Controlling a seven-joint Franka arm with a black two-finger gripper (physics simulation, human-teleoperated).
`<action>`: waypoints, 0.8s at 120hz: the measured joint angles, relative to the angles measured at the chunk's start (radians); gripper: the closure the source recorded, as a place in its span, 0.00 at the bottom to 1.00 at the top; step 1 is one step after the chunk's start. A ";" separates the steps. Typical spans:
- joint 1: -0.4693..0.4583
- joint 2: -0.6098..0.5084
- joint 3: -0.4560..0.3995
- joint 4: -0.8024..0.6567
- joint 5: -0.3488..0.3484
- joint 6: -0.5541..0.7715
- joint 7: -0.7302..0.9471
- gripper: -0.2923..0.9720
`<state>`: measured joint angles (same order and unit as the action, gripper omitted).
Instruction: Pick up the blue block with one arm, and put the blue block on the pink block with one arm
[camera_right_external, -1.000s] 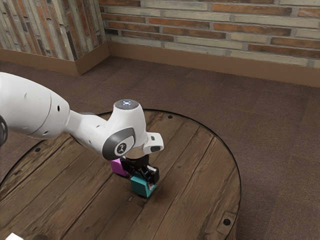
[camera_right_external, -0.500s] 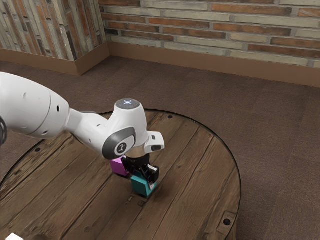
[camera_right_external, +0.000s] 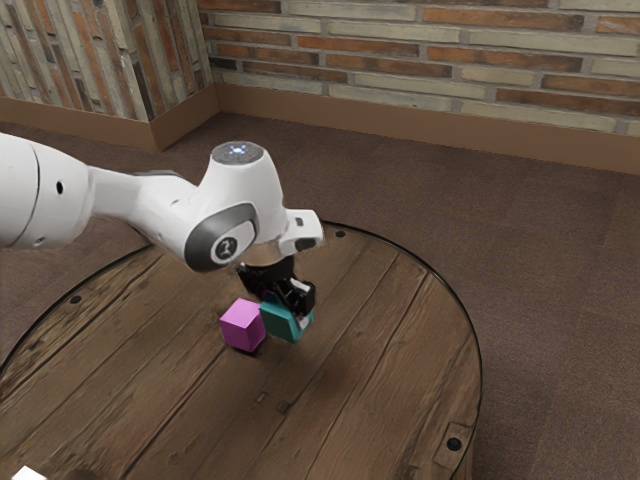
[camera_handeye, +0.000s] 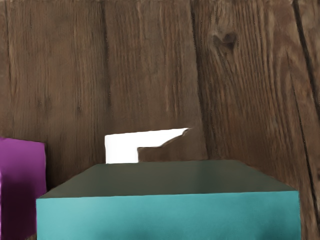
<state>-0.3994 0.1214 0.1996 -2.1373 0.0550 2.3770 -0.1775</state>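
My black gripper (camera_right_external: 292, 305) is shut on the teal-blue block (camera_right_external: 282, 322), which hangs lifted above the round wooden table (camera_right_external: 400, 380). In the wrist view the blue block (camera_handeye: 170, 207) sits large just under my hand. The pink, magenta-coloured block (camera_right_external: 243, 326) rests on the table beside the held block, toward the exterior view's left, and the two look close together. A slice of the pink block (camera_handeye: 20, 187) shows in the wrist view next to the blue one.
The table's dark rim (camera_right_external: 470, 350) curves round toward the exterior view's right, with brown carpet (camera_right_external: 540, 250) beyond. A brick wall (camera_right_external: 420, 50) stands at the back. A white patch (camera_handeye: 135, 145) at the blue block is part of my gripper's finger.
The arm has risen and carried the blue block up off the table and toward the back. The pink block, earlier half hidden behind the hand, now stands in plain sight.
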 joint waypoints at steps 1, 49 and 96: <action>0.001 -0.001 0.003 0.000 0.000 -0.002 0.000 0.50; 0.057 -0.013 0.046 -0.004 0.002 -0.042 0.067 0.50; 0.079 0.001 0.092 0.009 -0.012 -0.065 0.189 0.50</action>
<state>-0.3207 0.1220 0.2912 -2.1284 0.0430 2.3116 0.0117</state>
